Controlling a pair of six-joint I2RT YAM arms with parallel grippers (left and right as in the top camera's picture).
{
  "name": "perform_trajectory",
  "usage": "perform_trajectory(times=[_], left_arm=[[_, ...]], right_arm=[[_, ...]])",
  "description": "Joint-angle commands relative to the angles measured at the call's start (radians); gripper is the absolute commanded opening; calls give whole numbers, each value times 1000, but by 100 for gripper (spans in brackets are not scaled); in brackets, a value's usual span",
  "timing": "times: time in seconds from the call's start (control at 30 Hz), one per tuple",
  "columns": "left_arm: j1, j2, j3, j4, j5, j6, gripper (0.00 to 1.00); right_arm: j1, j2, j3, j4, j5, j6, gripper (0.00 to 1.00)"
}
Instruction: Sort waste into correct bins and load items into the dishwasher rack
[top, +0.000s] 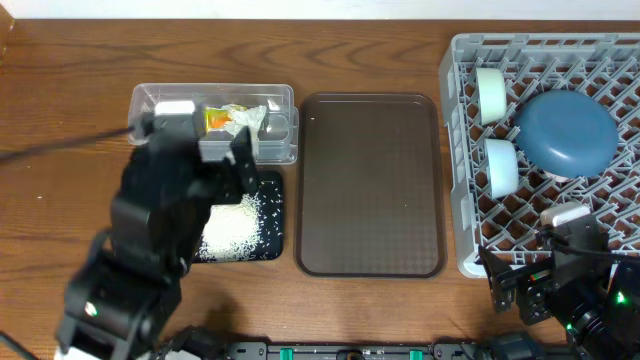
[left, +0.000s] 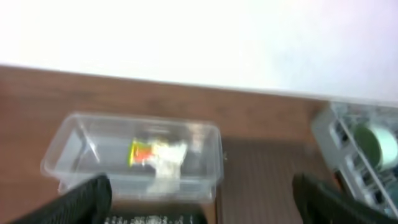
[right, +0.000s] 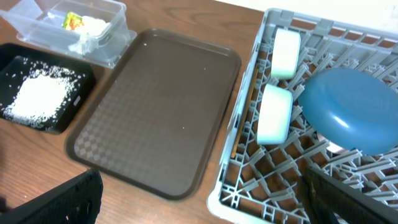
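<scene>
Left of the brown serving tray (top: 370, 185), loose white rice grains (top: 235, 228) are lying spill-prone; their shallow black tray (top: 272, 200) is offering its rim. Left hand (left: 200, 196) and right hand (right: 199, 199) are gaping.

Overhead, the left arm (top: 160, 220) blocks the black tray (top: 274, 245) on its left side, plus the left end of the clear tub (top: 250, 90). The rack (top: 455, 200) runs off the right edge, and the left wrist view is so smeary that the wrapper (left: 140, 152) and tissue (left: 168, 163) are just blobs.
</scene>
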Motion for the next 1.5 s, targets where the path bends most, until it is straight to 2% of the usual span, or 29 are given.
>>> perform_trajectory(times=[0.0, 0.17, 0.47, 0.57, 1.07, 1.27, 1.47], left_arm=[[44, -152, -219, 117, -18, 18, 94], [125, -449, -549, 273, -3, 13, 95], [219, -768, -815, 307, -3, -6, 95], [243, -810, -871, 312, -3, -6, 95], [243, -810, -871, 312, -3, -6, 95], [243, -810, -871, 312, -3, -6, 95], [243, -810, -871, 312, -3, -6, 95]], right_arm=[[4, 0, 1, -1, 3, -8, 99], [4, 0, 1, -1, 3, -8, 99], [3, 0, 1, -1, 3, -8, 99], [4, 0, 1, -1, 3, -8, 99], [4, 0, -4, -3, 74, -9, 99], [-23, -8, -112, 236, 70, -152, 99], [-68, -105, -441, 632, 39, -154, 99]])
